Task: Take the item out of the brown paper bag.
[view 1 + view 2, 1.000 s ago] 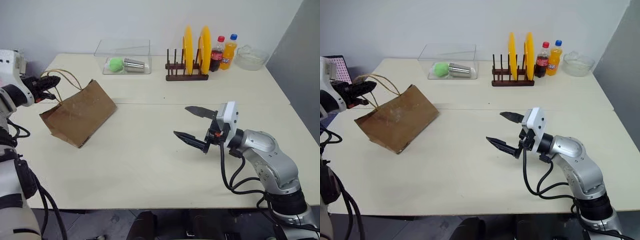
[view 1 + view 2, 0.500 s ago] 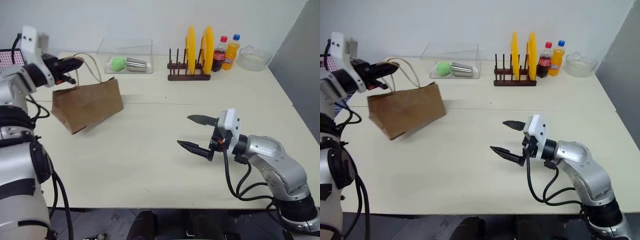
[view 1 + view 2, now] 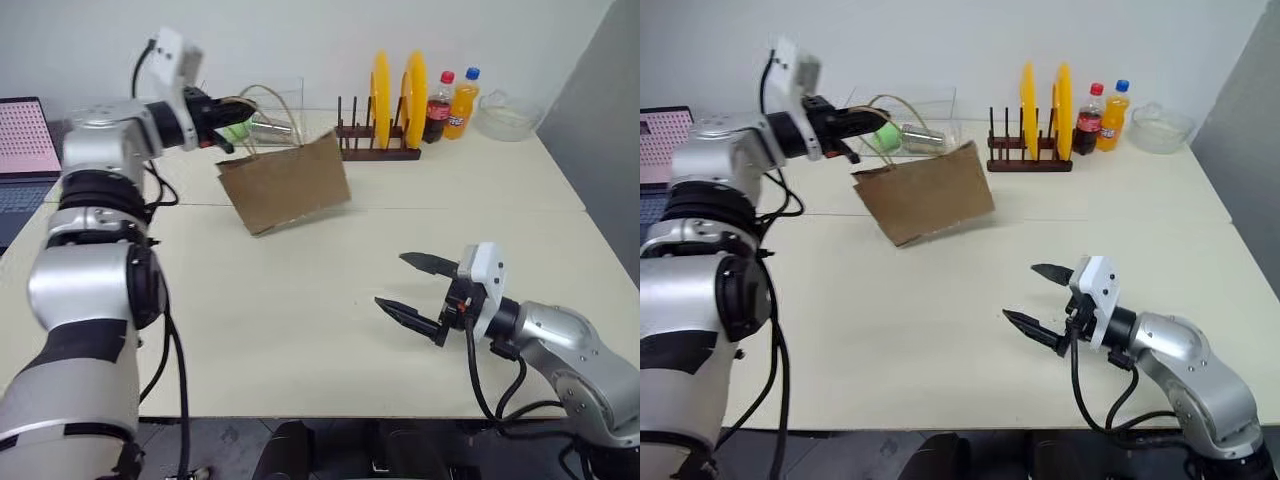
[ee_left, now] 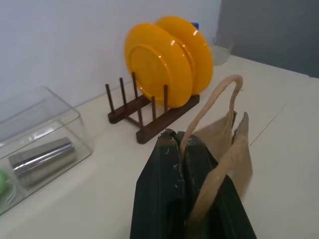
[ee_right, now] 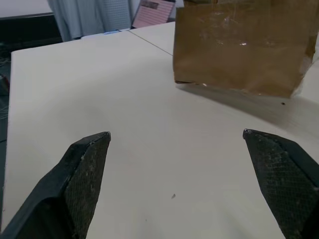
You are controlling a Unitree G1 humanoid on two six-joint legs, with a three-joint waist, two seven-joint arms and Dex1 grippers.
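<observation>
The brown paper bag [image 3: 287,185], hanging tilted at upper centre of the frame by a cord handle pinched in the left hand [image 3: 222,126], should be kept steady with its mouth reachable, while the right hand [image 3: 413,289] waits spread wide above the desk [image 3: 300,340] at lower right.

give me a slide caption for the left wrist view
Left hand shut on a cord handle of the brown paper bag, with yellow plates in a wooden rack behind.

creased matt paper bag [image 3: 287,185], glossy plates [image 3: 391,92]
</observation>
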